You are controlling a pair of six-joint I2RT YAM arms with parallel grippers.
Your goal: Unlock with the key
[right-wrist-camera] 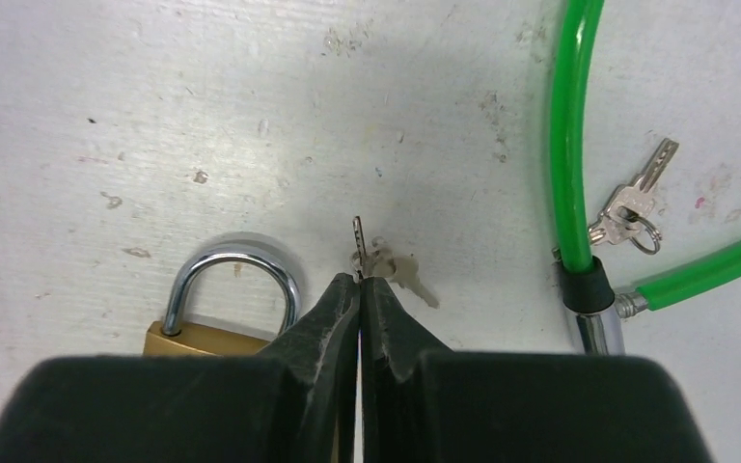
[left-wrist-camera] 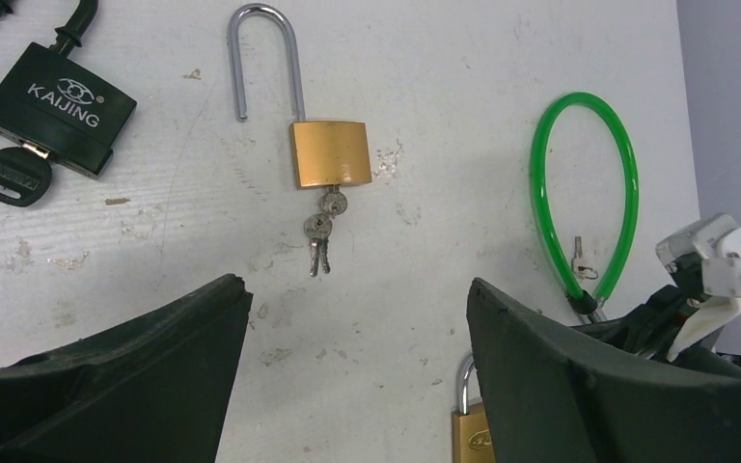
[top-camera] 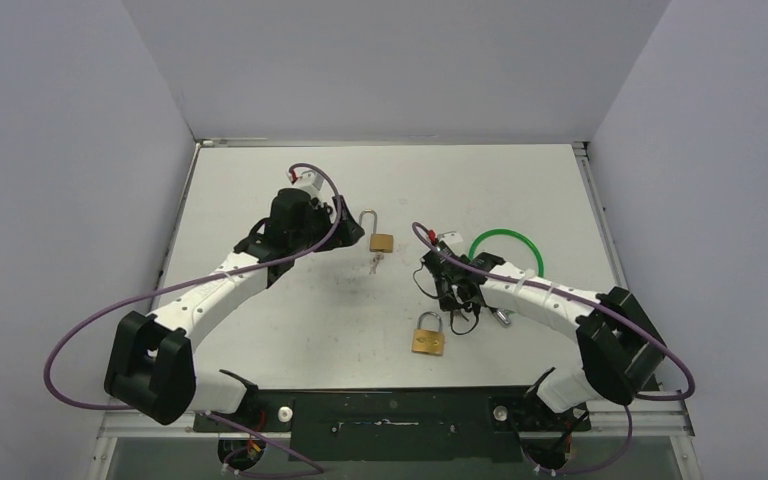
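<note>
A closed brass padlock [top-camera: 427, 338] lies on the white table near the front; it also shows in the right wrist view [right-wrist-camera: 222, 323]. My right gripper [top-camera: 450, 292] hovers just beyond it, shut [right-wrist-camera: 360, 282] on a small silver key [right-wrist-camera: 358, 236] whose blade sticks out past the fingertips. A second brass padlock [left-wrist-camera: 330, 152] lies farther back [top-camera: 381, 240] with its shackle swung open and a key bunch [left-wrist-camera: 319, 230] in its keyhole. My left gripper [left-wrist-camera: 357, 299] is open and empty above the table, just short of that padlock [top-camera: 348, 228].
A green cable lock [top-camera: 506, 250] lies right of the right gripper, with its keys [right-wrist-camera: 632, 207] inside the loop. A black KAIJING padlock [left-wrist-camera: 53, 111] with a black-headed key [left-wrist-camera: 14, 180] lies left of the open brass padlock. Grey walls surround the table.
</note>
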